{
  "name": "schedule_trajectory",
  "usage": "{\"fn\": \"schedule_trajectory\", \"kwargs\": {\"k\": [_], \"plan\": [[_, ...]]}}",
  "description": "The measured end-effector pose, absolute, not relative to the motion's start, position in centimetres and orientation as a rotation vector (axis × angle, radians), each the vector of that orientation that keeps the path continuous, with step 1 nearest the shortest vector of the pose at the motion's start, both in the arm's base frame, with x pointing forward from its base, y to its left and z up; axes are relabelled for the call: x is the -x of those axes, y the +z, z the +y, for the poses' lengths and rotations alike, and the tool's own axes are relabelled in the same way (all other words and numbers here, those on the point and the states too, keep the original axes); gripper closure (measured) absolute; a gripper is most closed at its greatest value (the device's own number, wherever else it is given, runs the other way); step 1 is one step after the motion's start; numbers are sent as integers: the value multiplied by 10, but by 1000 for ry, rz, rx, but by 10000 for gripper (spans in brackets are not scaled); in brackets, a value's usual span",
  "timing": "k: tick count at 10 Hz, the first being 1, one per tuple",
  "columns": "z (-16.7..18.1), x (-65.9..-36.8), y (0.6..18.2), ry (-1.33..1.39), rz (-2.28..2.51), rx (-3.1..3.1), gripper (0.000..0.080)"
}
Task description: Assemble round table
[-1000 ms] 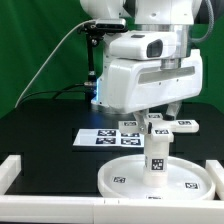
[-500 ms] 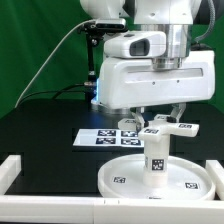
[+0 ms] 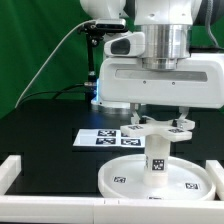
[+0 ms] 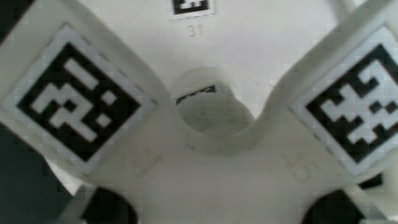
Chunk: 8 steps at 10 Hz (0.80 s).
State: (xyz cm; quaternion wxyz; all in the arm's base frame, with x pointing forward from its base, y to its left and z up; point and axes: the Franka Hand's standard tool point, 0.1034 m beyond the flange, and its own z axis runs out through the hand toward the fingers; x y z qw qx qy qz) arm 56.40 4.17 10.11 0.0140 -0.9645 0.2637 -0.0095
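One black table [image 3: 40, 125] before a green curtain [image 3: 35, 45], one white rim [image 3: 20, 170] lower left, one marker board [image 3: 105, 139] centre, one round disc [image 3: 125, 180] bottom centre bearing one upright leg [image 3: 157, 160], one cross-shaped base [image 3: 160, 127] above it under one gripper [image 3: 160, 115], grip unclear.

Place: a robotics lab test cell, seemingly
Backdrop: green curtain [image 3: 35, 45] behind a black table [image 3: 45, 118]
Rig: marker board [image 3: 108, 137], white border rim [image 3: 20, 168], tagged white parts
Cabling: cable [image 3: 55, 60] trailing from the arm
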Motion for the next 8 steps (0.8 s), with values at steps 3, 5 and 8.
{"fn": "schedule_trajectory", "kwargs": {"k": [3,5,8], "plan": [[40,-564,101,-9,1167,2860,357],[41,-564,101,-9,1127,2875,270],[47,-565,123,-21,879,2946,153]]}}
